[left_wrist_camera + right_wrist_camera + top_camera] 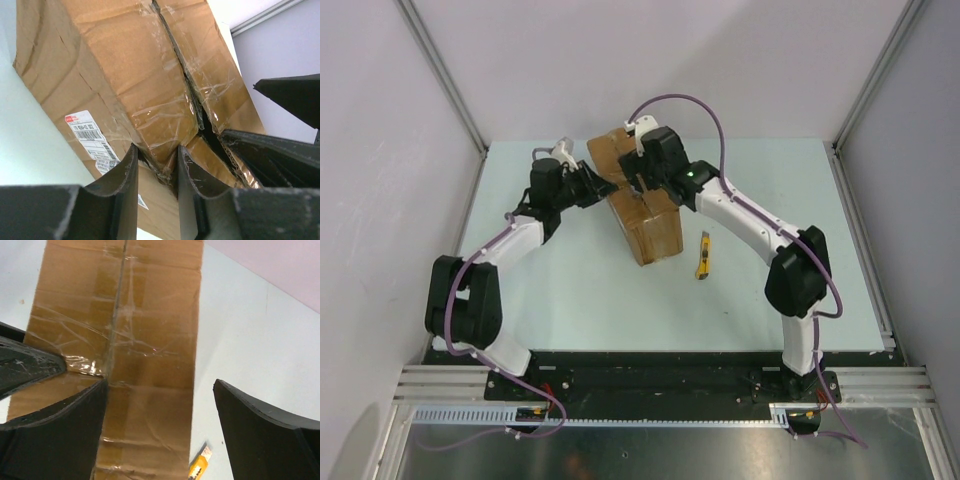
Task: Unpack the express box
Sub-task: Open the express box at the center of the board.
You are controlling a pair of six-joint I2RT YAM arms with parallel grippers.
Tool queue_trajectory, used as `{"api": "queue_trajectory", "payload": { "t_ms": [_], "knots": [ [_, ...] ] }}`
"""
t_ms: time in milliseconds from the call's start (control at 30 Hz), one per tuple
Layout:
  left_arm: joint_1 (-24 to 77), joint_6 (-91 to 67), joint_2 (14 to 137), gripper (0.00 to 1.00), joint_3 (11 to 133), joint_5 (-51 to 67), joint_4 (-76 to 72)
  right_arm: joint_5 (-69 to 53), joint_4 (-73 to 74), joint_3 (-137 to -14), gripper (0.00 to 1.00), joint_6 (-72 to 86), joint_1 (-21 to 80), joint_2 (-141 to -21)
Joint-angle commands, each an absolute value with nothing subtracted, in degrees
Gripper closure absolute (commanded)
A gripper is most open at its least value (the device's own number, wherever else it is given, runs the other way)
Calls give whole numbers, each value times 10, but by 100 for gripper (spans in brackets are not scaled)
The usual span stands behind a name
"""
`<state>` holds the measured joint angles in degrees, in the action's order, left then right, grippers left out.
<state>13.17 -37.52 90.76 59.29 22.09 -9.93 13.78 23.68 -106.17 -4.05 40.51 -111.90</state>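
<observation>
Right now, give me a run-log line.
left gripper: at express box flap, grip unclear; right gripper: open at seam; knife: beside box
</observation>
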Motion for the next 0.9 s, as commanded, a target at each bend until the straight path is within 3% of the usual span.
{"api": "queue_trajectory", "payload": {
  "t_ms": [0,233,467,733,867],
  "knots": [
    [150,-323,962,76,571,212,23,205,291,-1128,9,-79,439,-1157],
    [150,-320,975,76,584,216,31,331,352,-1207,11,-70,468,-1229],
    [149,-315,976,76,587,205,44,431,383,-1223,23,-90,468,-1244],
    [146,-310,983,76,592,200,55,524,376,-1227,27,-141,480,-1287],
    [144,-307,986,76,593,199,61,501,371,-1230,49,-125,477,-1267]
  ]
}}
